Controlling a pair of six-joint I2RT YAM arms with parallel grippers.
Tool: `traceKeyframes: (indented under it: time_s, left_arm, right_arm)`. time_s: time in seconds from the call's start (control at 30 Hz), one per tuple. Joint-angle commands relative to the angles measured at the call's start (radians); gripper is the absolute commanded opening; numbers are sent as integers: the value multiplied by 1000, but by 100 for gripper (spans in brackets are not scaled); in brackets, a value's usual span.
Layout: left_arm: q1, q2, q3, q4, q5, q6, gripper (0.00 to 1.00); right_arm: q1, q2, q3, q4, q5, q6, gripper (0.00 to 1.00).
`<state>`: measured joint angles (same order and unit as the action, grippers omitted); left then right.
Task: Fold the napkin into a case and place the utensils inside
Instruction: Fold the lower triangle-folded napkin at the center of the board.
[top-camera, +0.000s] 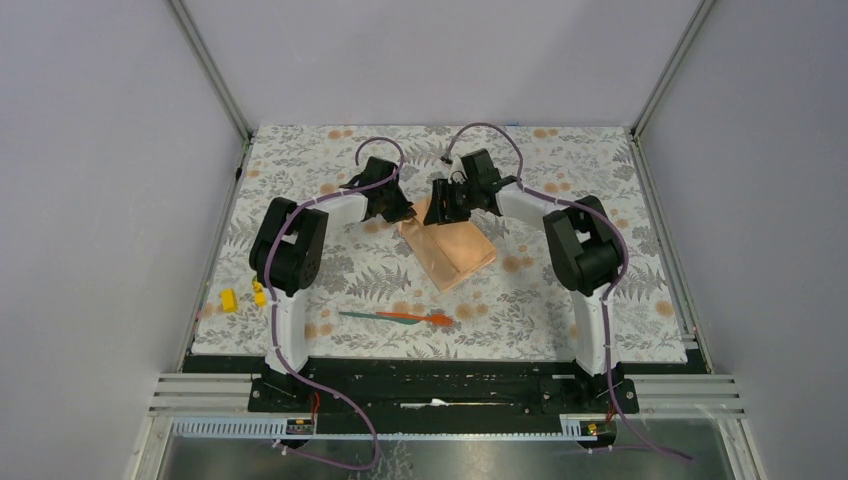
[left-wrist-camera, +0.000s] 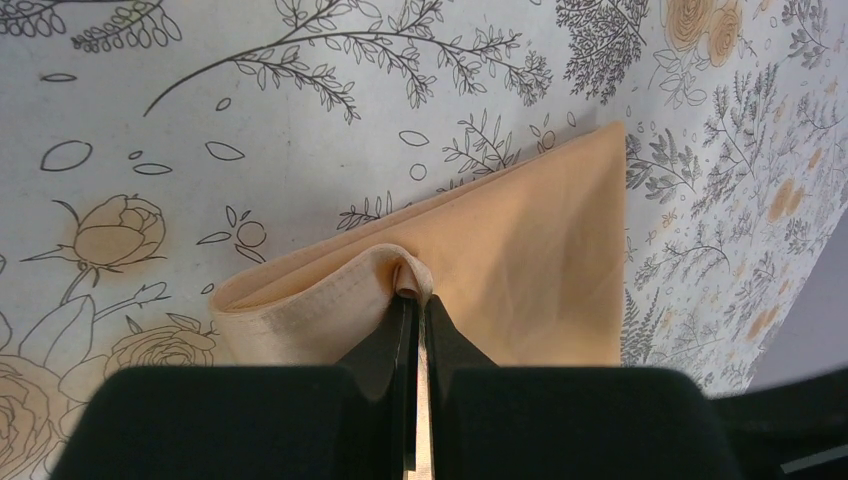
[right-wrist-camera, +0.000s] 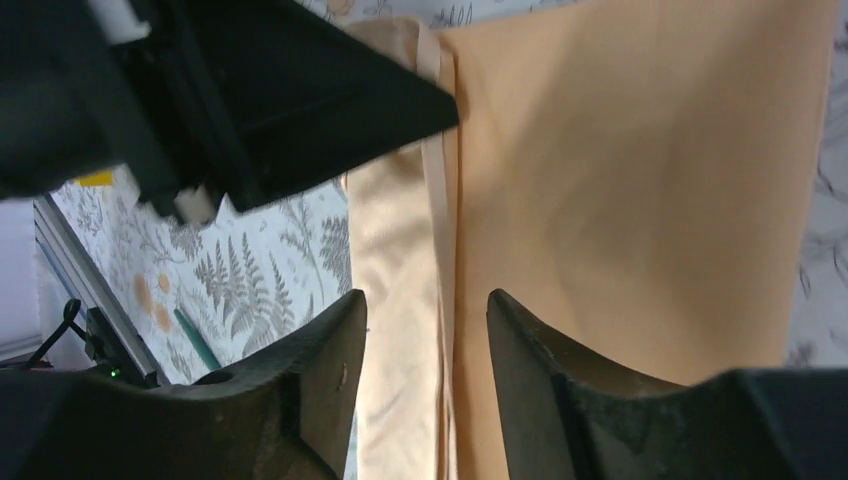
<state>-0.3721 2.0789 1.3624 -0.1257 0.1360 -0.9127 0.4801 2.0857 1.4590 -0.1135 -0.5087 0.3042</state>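
From above, the folded napkin (top-camera: 455, 252) lies on the grey floral tablecloth (top-camera: 600, 170), about halfway back on the surface and about midway between its left and right edges, turned at a slant. Both arms reach in over its far corner. The left gripper (top-camera: 405, 213) sits at the napkin's far-left side and the right gripper (top-camera: 441, 203) is just beside it. The utensils lie partly overlapping close to the near edge, slightly left of the middle and well apart from the napkin: the teal utensil (top-camera: 362, 315) on the left, the orange utensil (top-camera: 420, 319) on the right. A small yellow block (top-camera: 228, 299) rests by the left edge.

In the left wrist view, the left gripper (left-wrist-camera: 415, 305) has its jaws pressed together on a small pucker of the napkin's (left-wrist-camera: 530, 260) hemmed edge. The cloth bunches into a little loop right at the fingertips. The layers of the fold show along the left side, and the rest of the napkin lies flat on the tablecloth.

In the right wrist view, the right gripper (right-wrist-camera: 425, 320) stands with its jaws parted and nothing between them. Its fingers (right-wrist-camera: 335, 350) sit to either side of the napkin's (right-wrist-camera: 640, 180) layered hem, which runs up between them. I cannot tell whether they touch the cloth. The left gripper's black body fills the upper left, at the napkin's top corner. A bit of the teal utensil shows at the lower left.
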Motion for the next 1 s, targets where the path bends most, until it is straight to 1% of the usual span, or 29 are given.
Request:
traceKeyframes:
  time_s: [0.0,0.1,0.23,0.37,0.5,0.57,0.6,0.67,0.7,0.77,0.97]
  left_arm:
    - [6,-41,41,26,24,14,0]
    - [6,-50,42,26,32,15,0]
    - [6,-59,41,25,35,15,0]
    - [6,-59,49,21,40,14,0]
    - [7,-63,57,18,42,12,0]
    - [7,-65,61,17,44,12,0]
    - [7,-65,64,15,45,12,0]
    - [7,-65,72,8,46,19,0]
    - [7,-66,77,3,49,22,1]
    - [11,-75,81,-4,53,31,12]
    - [32,-142,59,5,108,56,39]
  right_arm:
    - [6,110,118,24,-64,3,52]
    - [6,160,163,9,-94,0,45]
    - [6,190,174,23,-122,16,35]
    - [7,215,179,38,-138,35,31]
    - [7,229,191,36,-140,44,31]
    - [7,232,198,35,-130,48,28]
    - [7,232,205,26,-121,49,23]
    - [6,232,224,5,-107,52,5]
    - [6,231,230,-2,-107,54,0]
    - [6,221,228,-10,-100,66,0]
    - [-3,193,204,-28,-66,71,0]
